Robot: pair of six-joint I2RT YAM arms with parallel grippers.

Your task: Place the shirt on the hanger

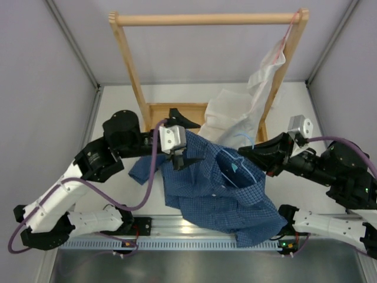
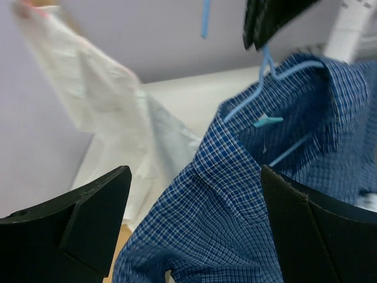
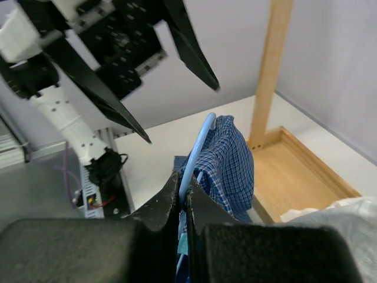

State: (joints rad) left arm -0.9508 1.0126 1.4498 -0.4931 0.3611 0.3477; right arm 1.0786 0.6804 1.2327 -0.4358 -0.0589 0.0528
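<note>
My right gripper (image 3: pixel 184 197) pinches the hanger (image 3: pixel 197 144) steady inside the shirt (image 1: pixel 218 194) collar; my left gripper (image 2: pixel 194 177) gapes wide, free to tug cloth.

Pale lilac-grey walls (image 1: pixel 41 88) closed in white table (image 1: pixel 118 97) along left, far and right edges. Grey corner strips (image 1: pixel 70 41) rose at far corners. Wooden rack (image 1: pixel 206 19) stood at far edge, round top bar level, base tray (image 1: pixel 158 113) flat on table. Aluminium rail (image 1: pixel 171 234) ran along near edge. Light was soft, even.
</note>
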